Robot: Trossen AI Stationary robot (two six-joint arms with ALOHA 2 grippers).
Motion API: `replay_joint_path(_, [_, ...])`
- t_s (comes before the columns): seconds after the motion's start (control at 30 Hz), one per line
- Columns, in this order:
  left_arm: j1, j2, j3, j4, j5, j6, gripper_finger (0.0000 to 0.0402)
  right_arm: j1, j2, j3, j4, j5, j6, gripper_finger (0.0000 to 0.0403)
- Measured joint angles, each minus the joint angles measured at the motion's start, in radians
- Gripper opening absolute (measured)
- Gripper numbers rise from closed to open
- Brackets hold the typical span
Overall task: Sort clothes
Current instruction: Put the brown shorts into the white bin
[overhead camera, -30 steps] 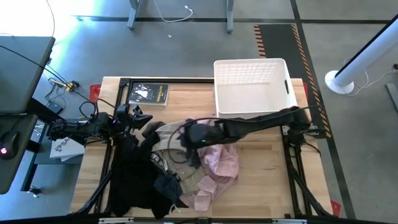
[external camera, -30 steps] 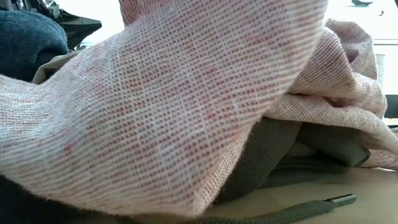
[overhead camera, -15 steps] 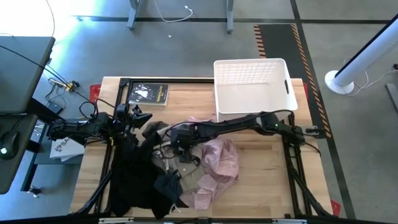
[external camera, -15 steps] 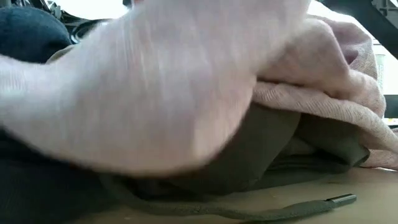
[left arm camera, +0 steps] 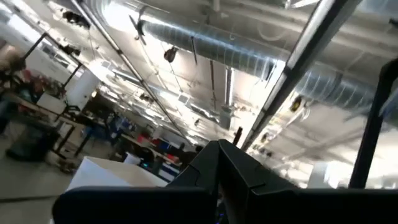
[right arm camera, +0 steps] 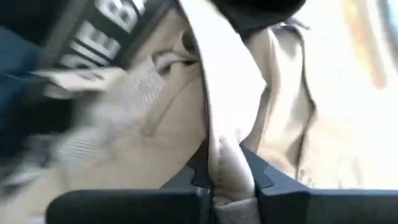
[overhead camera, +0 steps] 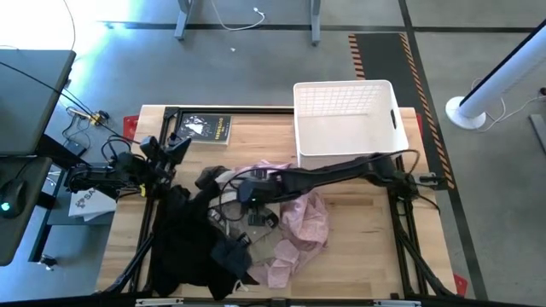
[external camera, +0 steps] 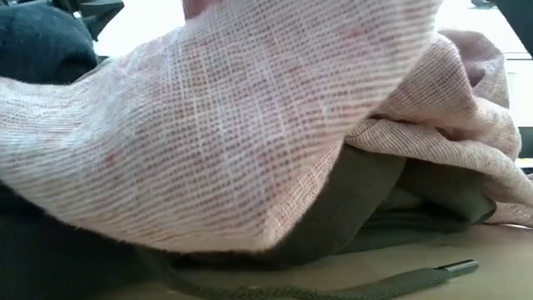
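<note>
Now my right gripper [right arm camera: 231, 180] is pinching a fold of the beige-grey garment [right arm camera: 186, 118] in the clothes [overhead camera: 247, 234] piled mid-worktop [overhead camera: 358, 247]; my left gripper [overhead camera: 175, 145], fingers together, is hanging empty near the worktop's left edge.

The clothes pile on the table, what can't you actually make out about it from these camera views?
- Low view: the pale pink garment drapes across the lens, hiding most of the pile and both arms.
- High view: the right gripper sits over the pile; its fingertips are too small to read there.
- Right wrist view: the beige-grey garment is pinched between the fingers, but motion blur leaves the printed lettering only partly readable.
- Left wrist view: the left gripper points at the ceiling; no clothes show.
</note>
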Motion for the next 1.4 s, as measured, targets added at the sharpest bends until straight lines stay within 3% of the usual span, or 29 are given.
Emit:
replay_joint_path(0.33, [-0.001,0.000,0.000,-0.029,-0.002,0.039,0.0008,0.054,-0.260,0.001,0.004,0.117,-0.044,0.0006])
replay_joint_path(0.63, [0.000,0.000,0.000,-0.041,-0.016,0.050,0.0008,0.058,-0.412,0.001,0.112,0.207,-0.168,0.0006])
replay_joint_path(0.87, [0.000,0.000,-0.001,-0.044,-0.032,0.050,0.0008,0.071,-0.526,0.002,0.201,0.441,-0.286,0.0005])
replay_joint_path(1.1, [0.000,0.000,-0.001,-0.047,-0.033,0.050,0.0008,0.125,-0.642,0.003,0.318,0.699,-0.507,0.0005])
replay_joint_path(1.3, [0.000,0.000,-0.001,-0.052,-0.033,0.050,0.0008,0.151,-0.736,0.003,0.366,1.005,-0.722,0.0005])
replay_joint_path(1.4, [0.000,0.000,-0.001,-0.052,-0.033,0.050,0.0008,0.119,-0.777,0.003,0.351,1.140,-0.755,0.0005])
